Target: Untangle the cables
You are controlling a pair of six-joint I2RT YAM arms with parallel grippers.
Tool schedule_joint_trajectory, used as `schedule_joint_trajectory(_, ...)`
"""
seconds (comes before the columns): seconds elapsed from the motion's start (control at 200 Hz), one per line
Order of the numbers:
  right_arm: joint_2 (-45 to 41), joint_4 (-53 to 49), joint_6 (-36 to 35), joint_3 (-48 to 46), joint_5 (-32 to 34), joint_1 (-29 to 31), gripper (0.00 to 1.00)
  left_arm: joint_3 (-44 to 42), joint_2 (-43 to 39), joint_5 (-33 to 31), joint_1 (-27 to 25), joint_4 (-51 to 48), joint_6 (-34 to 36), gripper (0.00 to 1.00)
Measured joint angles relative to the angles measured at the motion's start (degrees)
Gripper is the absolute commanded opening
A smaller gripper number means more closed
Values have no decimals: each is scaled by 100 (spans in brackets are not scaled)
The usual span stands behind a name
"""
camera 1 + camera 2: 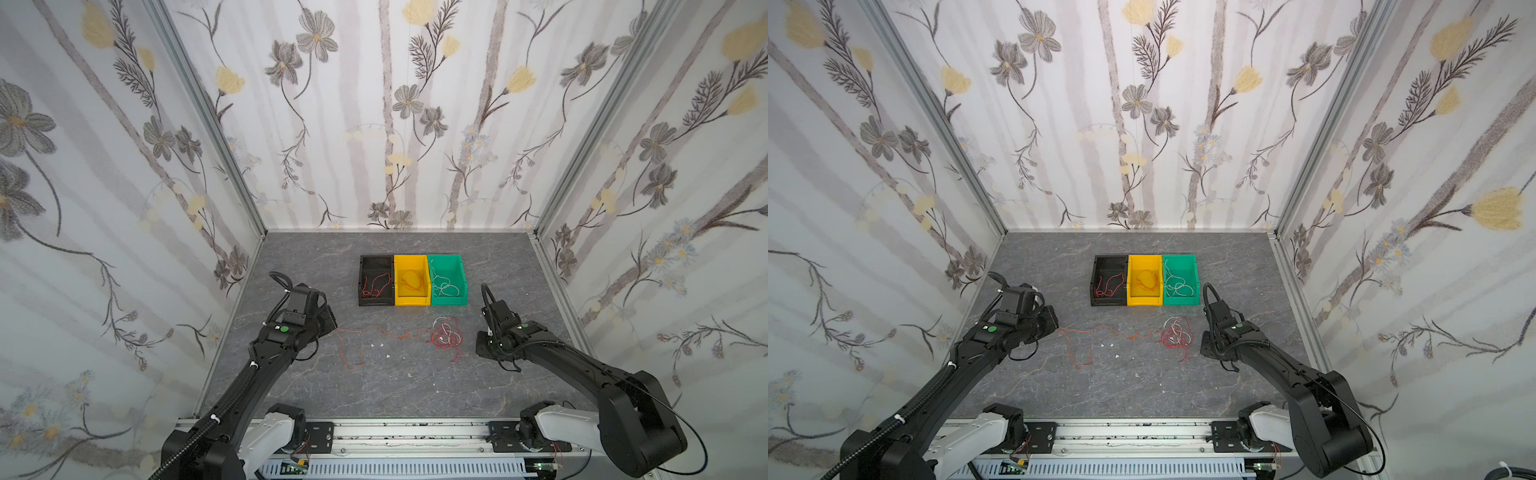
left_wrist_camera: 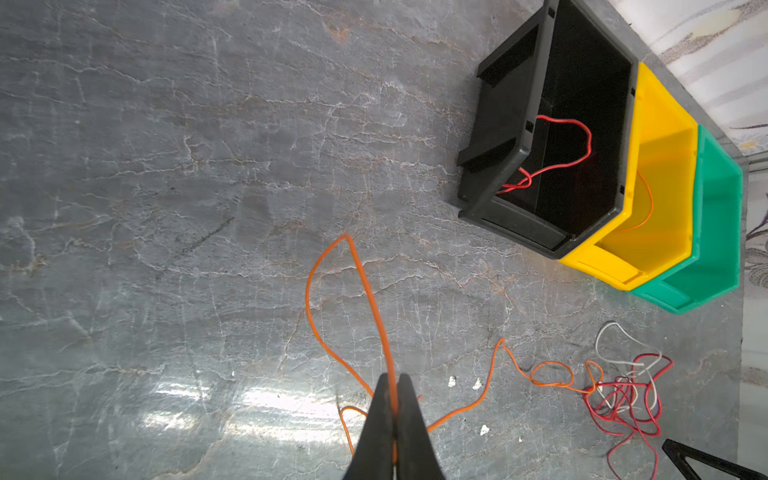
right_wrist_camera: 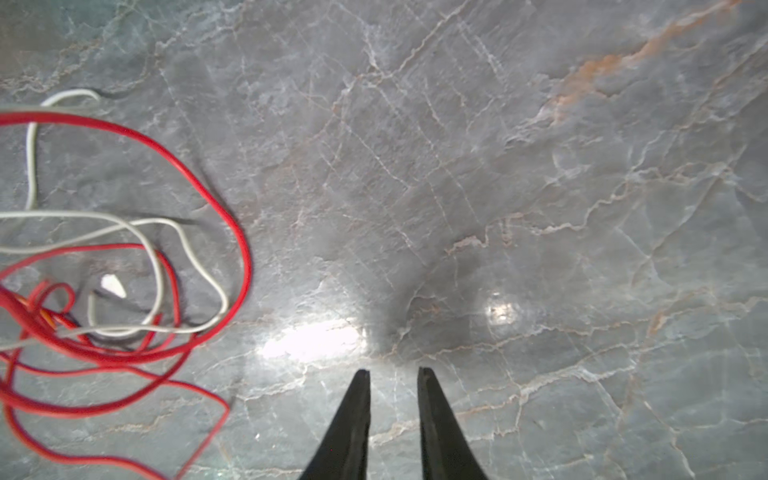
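An orange cable runs across the grey table from my left gripper, which is shut on it, to a tangle of red, white and orange cables at mid-right. In both top views the left gripper sits at the orange cable's left end. The cable droops in a loop toward the front. My right gripper is open and empty just above the table. It is right of the tangle and apart from it.
Three bins stand in a row behind the cables: a black bin holding a red cable, a yellow bin holding an orange one, and a green bin holding white ones. Small white bits lie on the table. Patterned walls close in three sides.
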Motion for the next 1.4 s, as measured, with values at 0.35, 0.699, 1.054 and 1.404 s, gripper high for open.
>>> schedule_joint_trajectory(0.35, 120, 140, -166, 560, -627, 719, 49, -13, 179, 774, -208, 328, -48, 10)
schedule_joint_trajectory(0.699, 1152, 828, 76, 1329, -793, 1419, 66, 199, 1119, 756, -981, 442, -52, 52)
schedule_joint_trajectory(1.054, 1899, 1067, 116, 1668, -772, 1519, 65, 514, 1821, 638, -1729, 813, 61, 61)
schedule_joint_trajectory(1.404, 2343, 1298, 155, 1792, -793, 1534, 61, 918, 3281, 1078, -2358, 1843, 0, 57)
